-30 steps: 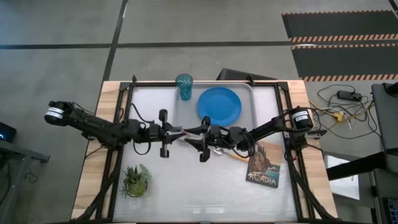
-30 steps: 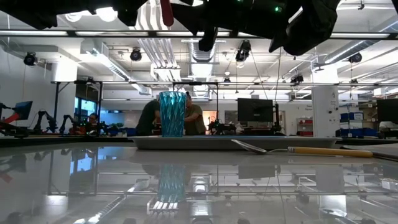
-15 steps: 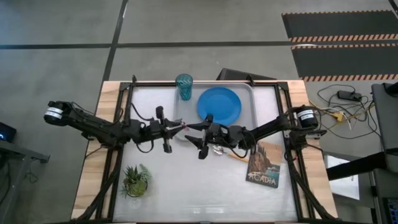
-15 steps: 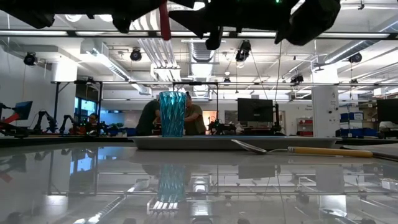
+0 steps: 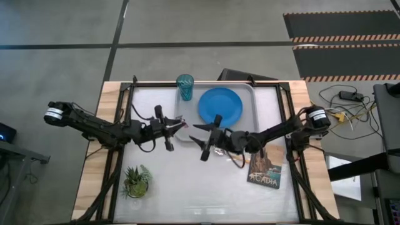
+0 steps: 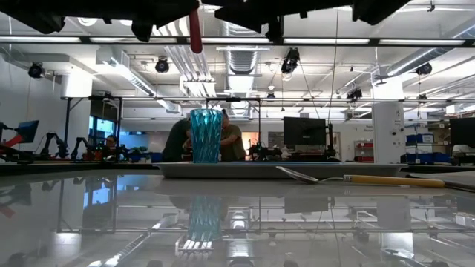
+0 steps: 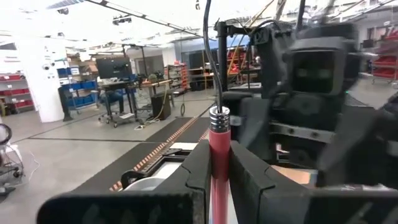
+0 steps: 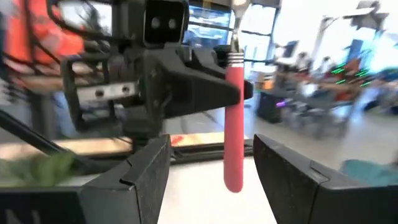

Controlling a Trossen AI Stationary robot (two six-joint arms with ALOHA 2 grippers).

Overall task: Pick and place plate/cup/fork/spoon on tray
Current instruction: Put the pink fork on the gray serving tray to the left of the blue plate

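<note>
My left gripper (image 5: 166, 128) is shut on the pink-handled fork (image 5: 179, 126), high above the table by the tray's near left corner. My right gripper (image 5: 209, 139) is open and empty just right of the fork. In the right wrist view its fingers (image 8: 211, 149) stand to either side of the handle (image 8: 234, 124) without touching it. The grey tray (image 5: 250, 94) lies at the far middle of the table. The blue plate (image 5: 220, 106) lies flat in the tray and the teal cup (image 5: 184, 86) stands upright there. The orange-handled spoon (image 6: 349, 179) lies flat on the table. My left gripper pinches the fork's pink handle (image 7: 219, 163) between its two fingers, near the metal collar (image 7: 219, 116). The fingers come level from the table's left and lie across the handle. The fork is lifted clear and roughly upright, with the handle's free end (image 6: 194, 44) hanging down.
A dark picture book (image 5: 265, 165) lies at the near right of the table. A small potted plant (image 5: 136, 181) stands at the near left. The spoon lies beneath my right arm, near the book. People and benches show in the room beyond the table.
My right gripper has stayed close beside the fork and opened a little wider. My left gripper has turned slightly with the fork, and the handle's free end hangs a little lower than before.
</note>
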